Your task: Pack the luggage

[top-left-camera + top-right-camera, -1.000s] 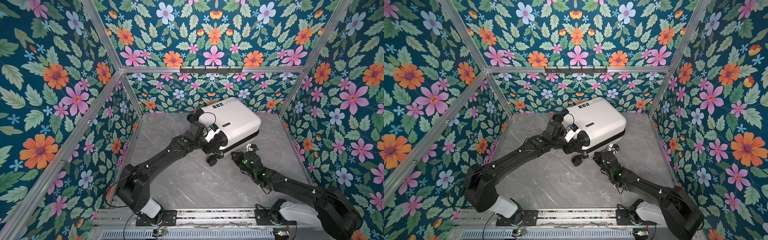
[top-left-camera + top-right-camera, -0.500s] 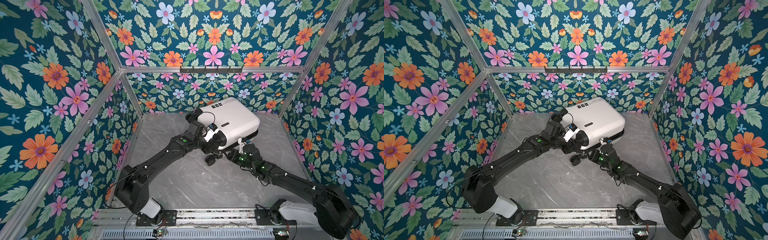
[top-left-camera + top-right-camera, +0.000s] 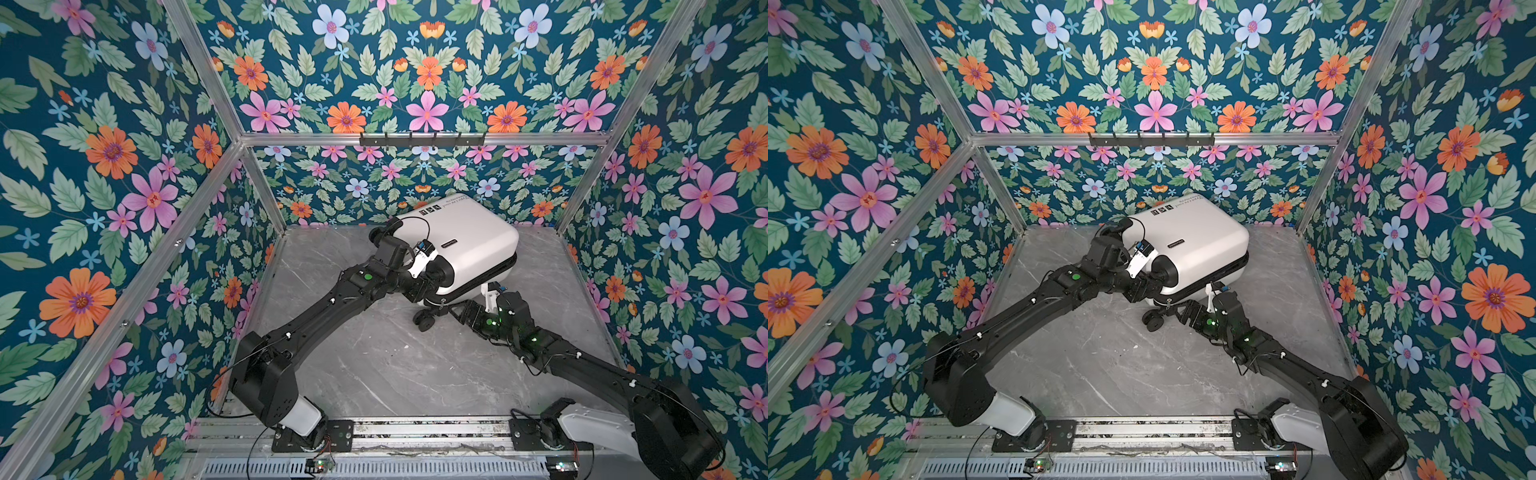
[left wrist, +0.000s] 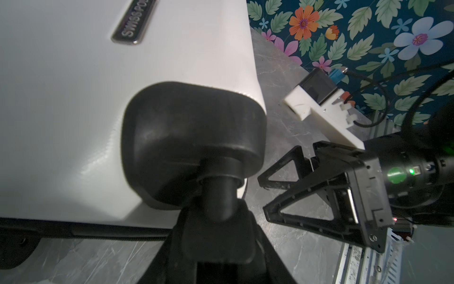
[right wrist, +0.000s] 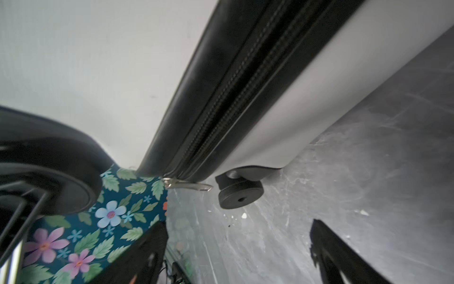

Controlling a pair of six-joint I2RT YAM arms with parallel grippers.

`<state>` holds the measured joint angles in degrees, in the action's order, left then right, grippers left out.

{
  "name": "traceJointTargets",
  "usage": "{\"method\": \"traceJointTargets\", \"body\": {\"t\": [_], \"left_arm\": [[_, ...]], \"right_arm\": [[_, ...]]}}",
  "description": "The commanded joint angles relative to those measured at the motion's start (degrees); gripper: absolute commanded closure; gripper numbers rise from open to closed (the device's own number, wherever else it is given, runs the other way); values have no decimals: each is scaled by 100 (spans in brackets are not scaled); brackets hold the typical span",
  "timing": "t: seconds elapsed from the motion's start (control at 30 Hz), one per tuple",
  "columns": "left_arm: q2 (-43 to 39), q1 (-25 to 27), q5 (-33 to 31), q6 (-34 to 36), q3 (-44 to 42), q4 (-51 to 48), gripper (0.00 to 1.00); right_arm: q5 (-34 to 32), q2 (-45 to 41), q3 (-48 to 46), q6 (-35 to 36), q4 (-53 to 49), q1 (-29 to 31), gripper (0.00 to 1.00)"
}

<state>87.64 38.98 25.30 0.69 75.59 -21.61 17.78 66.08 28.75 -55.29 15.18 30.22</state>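
Note:
The white luggage lies shut and flat at the back of the grey table, its black zipper band running along the near side. My left gripper is shut on the luggage's near-left caster wheel, under the black wheel housing. My right gripper hovers open over the table beside the luggage's near edge, nothing between its fingers. Just ahead of it are a silver zipper pull and another black wheel.
Floral walls on aluminium posts close the table in on three sides. A black hook rail hangs on the back wall. Both arm bases sit on the front rail.
My right gripper has gone from shut to wide open and barely moved from its place by the luggage's near edge. The left gripper has kept its grip.

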Motion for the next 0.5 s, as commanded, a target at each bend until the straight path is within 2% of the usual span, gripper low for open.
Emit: {"method": "traceJointTargets", "body": {"t": [0.0,0.03,0.13,0.47], "left_arm": [[-28,13,89,-95,152,553,100],[-14,22,106,-103,179,545,100],[24,39,107,-126,269,525,100],[130,126,113,-152,520,473,100]], "right_arm": [[-2,-136,-250,-105,928,27,31],[-89,-195,-285,-69,1034,41,36],[-122,-279,-161,201,974,96,40],[273,470,186,360,1487,154,37]]}}
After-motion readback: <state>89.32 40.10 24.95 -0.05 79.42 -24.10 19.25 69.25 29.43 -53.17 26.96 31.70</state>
